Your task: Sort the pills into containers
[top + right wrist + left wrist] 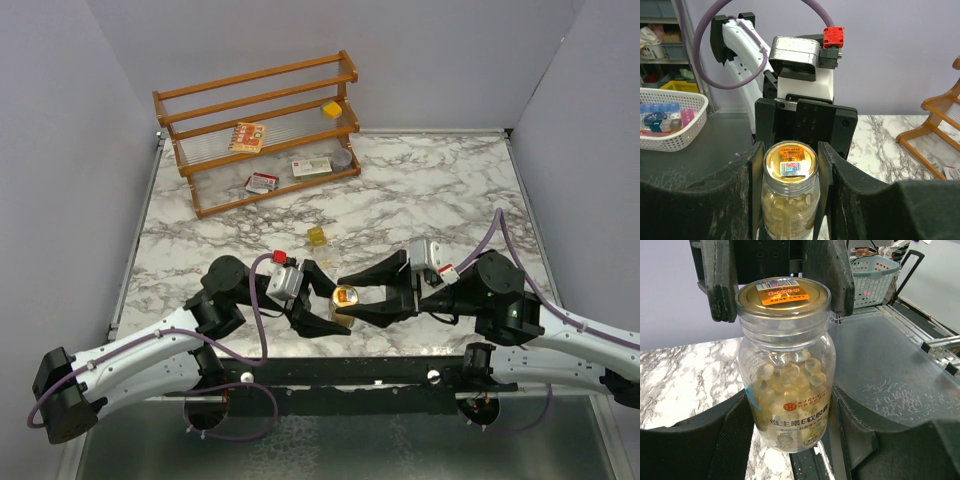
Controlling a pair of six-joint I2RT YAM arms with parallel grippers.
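Left fingers (735, 440) and right fingers (722, 280) both grip the amber jar (787, 390).

White-shelled arms (140, 355), black joints (225, 275), purple cables (262, 300), red plugs (280, 256); left hand (335, 305) and right hand (362, 298) black.

Inventory, by count: one white marble table (450, 200); one brown wooden rack (200, 100); one round clear jar with a gold lid (345, 297); two small yellow squarish boxes (317, 236) (332, 109); two flat printed packets; one orange spiral notebook; one round grey tin (342, 157).
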